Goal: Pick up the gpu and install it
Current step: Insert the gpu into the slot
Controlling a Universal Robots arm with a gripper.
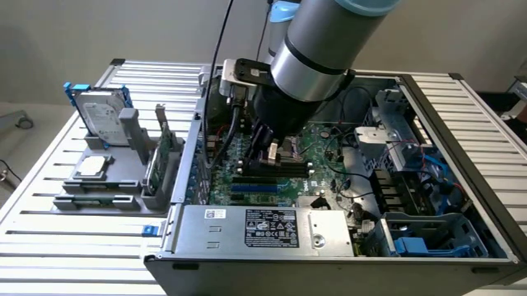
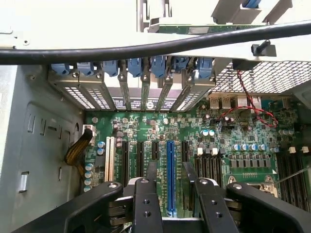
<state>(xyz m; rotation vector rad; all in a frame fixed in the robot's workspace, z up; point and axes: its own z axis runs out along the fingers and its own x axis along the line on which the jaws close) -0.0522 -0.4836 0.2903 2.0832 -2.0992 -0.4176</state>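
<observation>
Fingers [image 2: 170,194] spread and empty, poised inside the open computer case [image 1: 346,259] directly above the blue slot [image 2: 170,177] of the green motherboard [image 2: 233,131]. The gpu [image 1: 162,157] stands upright in the grey holder [image 1: 123,185] on the counter [image 1: 49,240], outside the case, well apart from the fingers

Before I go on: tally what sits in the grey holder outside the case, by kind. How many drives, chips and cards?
In the grey holder, exterior view:
Hard drive in blue frame: 1
Square silver chip: 1
gpu, standing on edge: 1
Memory sticks: 2
Total: 5
</observation>
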